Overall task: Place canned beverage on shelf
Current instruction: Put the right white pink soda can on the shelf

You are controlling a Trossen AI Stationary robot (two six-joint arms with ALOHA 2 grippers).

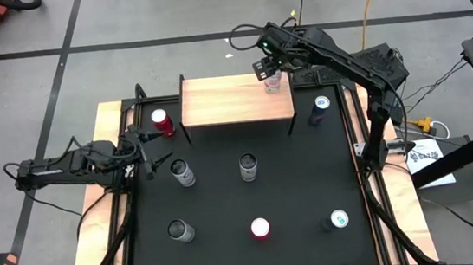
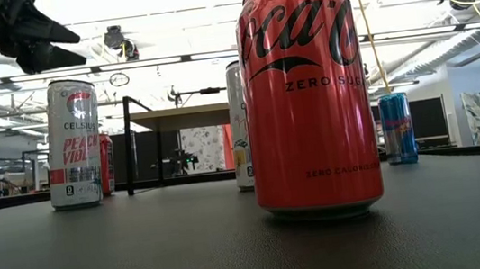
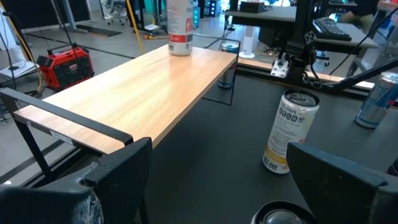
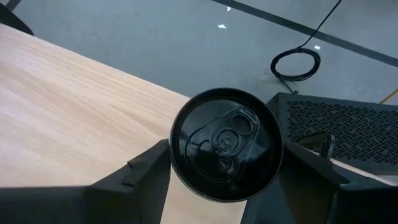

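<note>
Your right pincer is reaching over the upper right corner of the shelf in the high view, and the can is standing upright there on the wooden top, sitting between the two fingers. They are flanking the can closely, yet you cannot tell whether they are pressing it. Your left pincer is waiting released at the left edge of the black surface, beside the red can.
</note>
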